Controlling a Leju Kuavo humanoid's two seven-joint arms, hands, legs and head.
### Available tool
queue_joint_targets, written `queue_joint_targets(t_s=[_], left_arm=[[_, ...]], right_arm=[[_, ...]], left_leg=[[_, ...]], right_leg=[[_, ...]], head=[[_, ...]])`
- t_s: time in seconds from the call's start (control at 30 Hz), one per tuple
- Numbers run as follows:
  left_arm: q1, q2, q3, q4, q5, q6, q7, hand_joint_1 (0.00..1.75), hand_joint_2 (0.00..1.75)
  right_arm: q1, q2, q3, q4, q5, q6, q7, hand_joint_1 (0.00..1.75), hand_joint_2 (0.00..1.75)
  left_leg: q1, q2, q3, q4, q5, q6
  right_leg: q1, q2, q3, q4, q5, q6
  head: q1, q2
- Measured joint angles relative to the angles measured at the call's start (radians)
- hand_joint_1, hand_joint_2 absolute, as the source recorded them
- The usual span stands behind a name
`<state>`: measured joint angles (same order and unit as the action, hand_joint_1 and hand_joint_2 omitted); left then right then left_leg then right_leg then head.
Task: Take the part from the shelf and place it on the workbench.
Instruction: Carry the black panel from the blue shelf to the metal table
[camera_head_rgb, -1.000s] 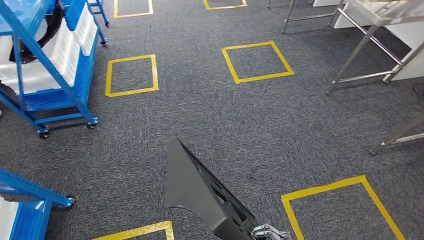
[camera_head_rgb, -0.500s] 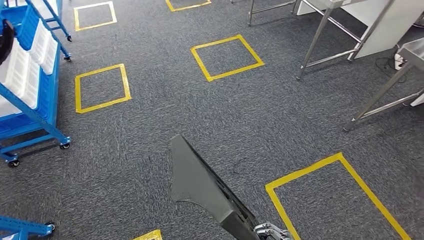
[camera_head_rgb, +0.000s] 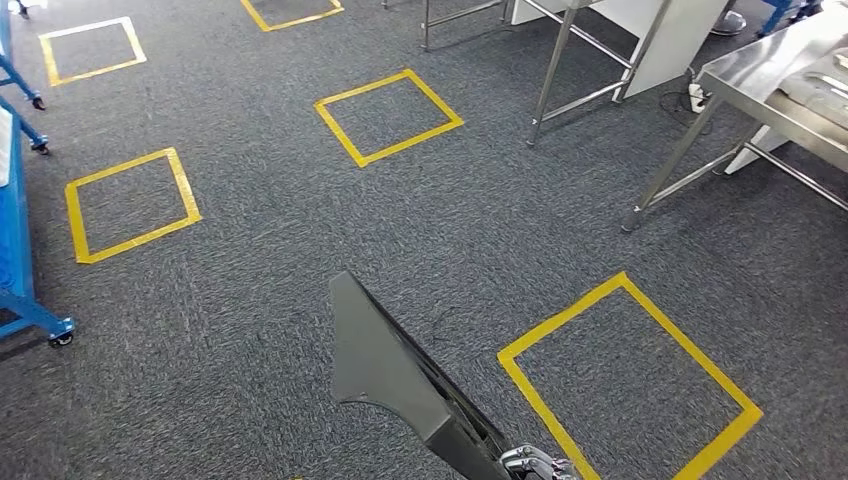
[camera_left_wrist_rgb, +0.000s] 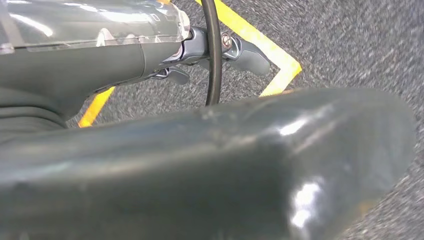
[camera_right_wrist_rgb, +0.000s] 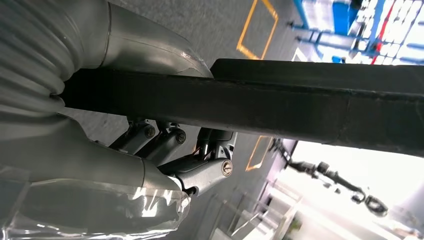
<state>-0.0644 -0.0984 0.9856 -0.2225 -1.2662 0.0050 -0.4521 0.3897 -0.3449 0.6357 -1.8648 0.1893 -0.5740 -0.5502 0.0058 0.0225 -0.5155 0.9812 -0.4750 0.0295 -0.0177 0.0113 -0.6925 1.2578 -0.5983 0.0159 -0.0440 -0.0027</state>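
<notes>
Since a second ago my whole head view has swung: the blue shelf (camera_head_rgb: 14, 230) has slid off toward the left edge and the steel workbench (camera_head_rgb: 775, 85) has come in at the upper right, so it is the camera turning, not the things. I cannot make out what the shelf's bins hold from here; the workbench top carries a pale object I cannot identify.

From the head, the part (camera_head_rgb: 395, 385) rises from my right hand (camera_head_rgb: 530, 466) at the bottom edge, slanting up and away to the left over the grey carpet (camera_head_rgb: 300, 250), with a yellow tape square (camera_head_rgb: 625, 380) on the floor just to the hand's right. It looks like a dark grey, flat, stiff panel with a pointed far end and a notched lower edge.

My right wrist camera adds what the head cannot: the thumb lies over one face of the part (camera_right_wrist_rgb: 280, 107) and the darker fingers (camera_right_wrist_rgb: 165, 142) curl under the other, clamping it.

My left hand (camera_left_wrist_rgb: 215, 50) hangs over the carpet, fingers curled in with nothing in them.
</notes>
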Motion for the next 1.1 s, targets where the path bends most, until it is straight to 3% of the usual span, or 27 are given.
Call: queue_joint_targets(t_s=[0.03, 0.07, 0.13, 0.2, 0.23, 0.3, 0.33, 0.4, 0.47, 0.5, 0.53, 0.57, 0.6, 0.67, 0.73, 0.8, 0.83, 0.9, 0.97, 1.03, 1.07, 1.1], left_arm=[[0.001, 0.000, 0.000, 0.000, 0.000, 0.000, -0.001, 0.00, 0.00], [0.001, -0.001, 0.001, 0.000, 0.001, 0.000, -0.002, 0.00, 0.00], [0.000, -0.004, 0.001, 0.000, 0.001, 0.000, -0.003, 0.00, 0.00], [-0.002, -0.006, 0.002, 0.000, 0.001, 0.000, -0.004, 0.00, 0.00], [-0.002, -0.006, 0.002, 0.000, 0.001, 0.000, -0.005, 0.00, 0.00], [-0.004, -0.007, 0.004, 0.000, 0.001, 0.000, -0.006, 0.00, 0.00], [-0.005, -0.007, 0.004, 0.001, 0.001, 0.000, -0.006, 0.00, 0.00], [-0.007, -0.010, 0.004, 0.001, 0.001, 0.000, -0.007, 0.00, 0.00], [-0.004, -0.011, 0.007, 0.001, 0.002, 0.002, -0.008, 0.00, 0.00], [-0.002, -0.011, 0.008, 0.001, 0.003, 0.004, -0.008, 0.00, 0.00], [0.000, -0.011, 0.009, 0.001, 0.003, 0.005, -0.008, 0.00, 0.00], [0.002, -0.011, 0.009, 0.001, 0.004, 0.006, -0.008, 0.00, 0.00], [0.002, -0.012, 0.009, 0.001, 0.004, 0.006, -0.008, 0.00, 0.00], [0.002, -0.012, 0.009, 0.001, 0.004, 0.006, -0.009, 0.00, 0.00], [0.001, -0.012, 0.009, 0.001, 0.004, 0.007, -0.010, 0.00, 0.00], [0.000, -0.012, 0.010, 0.001, 0.004, 0.008, -0.010, 0.00, 0.00], [-0.001, -0.014, 0.010, 0.001, 0.004, 0.008, -0.010, 0.00, 0.00], [-0.004, -0.017, 0.010, 0.001, 0.004, 0.009, -0.011, 0.00, 0.00], [-0.002, -0.018, 0.010, 0.001, 0.007, 0.009, -0.010, 0.00, 0.00], [0.003, -0.018, 0.012, 0.001, 0.009, 0.009, -0.010, 0.00, 0.00], [0.005, -0.018, 0.013, 0.001, 0.010, 0.009, -0.009, 0.00, 0.00], [0.004, -0.018, 0.014, 0.001, 0.011, 0.009, -0.009, 0.00, 0.00]], right_arm=[[0.000, 0.002, 0.000, 0.002, 0.002, 0.000, 0.002, 1.75, 1.75], [0.001, 0.002, -0.001, 0.004, 0.003, 0.000, 0.004, 1.75, 1.75], [0.002, 0.003, -0.002, 0.007, 0.005, 0.001, 0.007, 1.75, 1.75], [0.002, 0.003, -0.003, 0.007, 0.006, 0.001, 0.008, 1.75, 1.75], [0.002, 0.003, -0.004, 0.008, 0.007, 0.002, 0.008, 1.75, 1.75], [0.004, 0.003, -0.004, 0.008, 0.008, 0.003, 0.008, 1.75, 1.75], [0.006, 0.003, -0.004, 0.009, 0.009, 0.003, 0.008, 1.75, 1.75], [0.006, 0.002, -0.004, 0.009, 0.010, 0.005, 0.009, 1.75, 1.75], [0.005, 0.002, -0.005, 0.009, 0.012, 0.009, 0.011, 1.75, 1.75], [0.006, 0.001, -0.005, 0.010, 0.014, 0.011, 0.013, 1.75, 1.75], [0.006, 0.001, -0.006, 0.010, 0.015, 0.012, 0.014, 1.75, 1.75], [0.006, 0.001, -0.006, 0.011, 0.015, 0.013, 0.015, 1.75, 1.75], [0.006, 0.001, -0.006, 0.011, 0.016, 0.014, 0.015, 1.75, 1.75], [0.006, 0.001, -0.006, 0.012, 0.017, 0.015, 0.015, 1.75, 1.75], [0.007, 0.001, -0.008, 0.012, 0.019, 0.018, 0.016, 1.75, 1.75], [0.010, 0.001, -0.010, 0.013, 0.022, 0.020, 0.017, 1.75, 1.75], [0.013, 0.002, -0.010, 0.013, 0.023, 0.020, 0.017, 1.75, 1.75], [0.015, 0.004, -0.011, 0.013, 0.024, 0.020, 0.017, 1.75, 1.75], [0.014, 0.007, -0.013, 0.014, 0.025, 0.021, 0.018, 1.75, 1.75], [0.014, 0.009, -0.017, 0.015, 0.025, 0.023, 0.020, 1.75, 1.75], [0.014, 0.010, -0.018, 0.016, 0.025, 0.025, 0.022, 1.75, 1.75], [0.015, 0.010, -0.019, 0.016, 0.025, 0.028, 0.023, 1.75, 1.75]], left_leg=[[-0.001, 0.013, 0.000, 0.001, -0.002, -0.001], [0.000, 0.026, 0.000, 0.003, -0.004, -0.003], [0.000, 0.047, 0.003, 0.008, -0.010, -0.009], [-0.004, 0.064, 0.006, 0.014, -0.019, -0.021], [-0.006, 0.072, 0.009, 0.015, -0.022, -0.027], [-0.005, 0.086, 0.016, 0.015, -0.026, -0.038], [-0.003, 0.079, 0.017, 0.020, -0.033, -0.045], [0.001, 0.037, -0.005, 0.076, -0.076, -0.055], [0.003, -0.004, -0.064, 0.206, -0.142, -0.059], [0.003, -0.010, -0.094, 0.268, -0.164, -0.059], [0.003, -0.013, -0.113, 0.304, -0.167, -0.058], [0.003, -0.015, -0.115, 0.300, -0.148, -0.055], [0.003, -0.021, -0.100, 0.256, -0.112, -0.050], [0.003, -0.059, -0.046, 0.120, -0.039, -0.038], [0.001, -0.092, -0.013, 0.040, -0.017, -0.029], [-0.001, -0.084, -0.007, 0.026, -0.017, -0.024], [0.001, -0.073, -0.004, 0.018, -0.012, -0.019], [0.007, -0.048, 0.002, -0.001, 0.000, -0.008], [0.007, -0.022, 0.003, -0.008, 0.004, -0.002], [0.006, 0.007, 0.002, -0.006, 0.002, -0.001], [0.005, 0.021, 0.002, -0.005, 0.000, -0.002], [0.006, 0.033, 0.002, -0.003, -0.002, -0.005]], right_leg=[[-0.002, -0.005, -0.008, 0.019, 0.000, 0.002], [-0.004, -0.010, 0.003, 0.001, 0.019, 0.003], [-0.005, -0.037, 0.071, -0.121, 0.077, 0.002], [0.000, -0.066, 0.125, -0.220, 0.107, -0.005], [0.004, -0.070, 0.132, -0.236, 0.107, -0.010], [0.007, -0.049, 0.131, -0.237, 0.110, -0.020], [0.005, -0.040, 0.131, -0.239, 0.112, -0.026], [0.001, -0.022, 0.133, -0.245, 0.117, -0.038], [0.003, -0.003, 0.131, -0.244, 0.119, -0.045], [0.005, 0.009, 0.130, -0.243, 0.119, -0.046], [0.007, 0.022, 0.130, -0.242, 0.119, -0.047], [0.008, 0.035, 0.130, -0.241, 0.119, -0.047], [0.009, 0.048, 0.131, -0.239, 0.119, -0.047], [0.011, 0.073, 0.131, -0.236, 0.118, -0.045], [0.008, 0.095, 0.125, -0.234, 0.120, -0.037], [0.005, 0.117, 0.118, -0.238, 0.127, -0.022], [0.004, 0.115, 0.116, -0.238, 0.128, -0.017], [0.007, 0.070, 0.100, -0.208, 0.105, -0.009], [0.004, 0.014, 0.050, -0.104, 0.042, -0.005], [-0.003, -0.001, 0.000, 0.001, -0.001, 0.002], [-0.006, -0.006, -0.003, 0.012, 0.004, 0.006], [-0.009, -0.011, 0.012, -0.012, 0.025, 0.009]], head=[[0.000, 0.000], [0.000, 0.000], [0.000, 0.000], [0.000, 0.000], [0.000, 0.000], [0.000, 0.000], [0.000, 0.000], [0.000, 0.000], [0.000, 0.000], [0.000, 0.000], [0.000, 0.000], [0.000, 0.000], [0.000, 0.000], [0.000, 0.000], [0.000, 0.000], [0.000, 0.000], [0.000, 0.000], [0.000, 0.000], [0.000, 0.000], [0.000, 0.000], [0.000, 0.000], [0.000, 0.000]])
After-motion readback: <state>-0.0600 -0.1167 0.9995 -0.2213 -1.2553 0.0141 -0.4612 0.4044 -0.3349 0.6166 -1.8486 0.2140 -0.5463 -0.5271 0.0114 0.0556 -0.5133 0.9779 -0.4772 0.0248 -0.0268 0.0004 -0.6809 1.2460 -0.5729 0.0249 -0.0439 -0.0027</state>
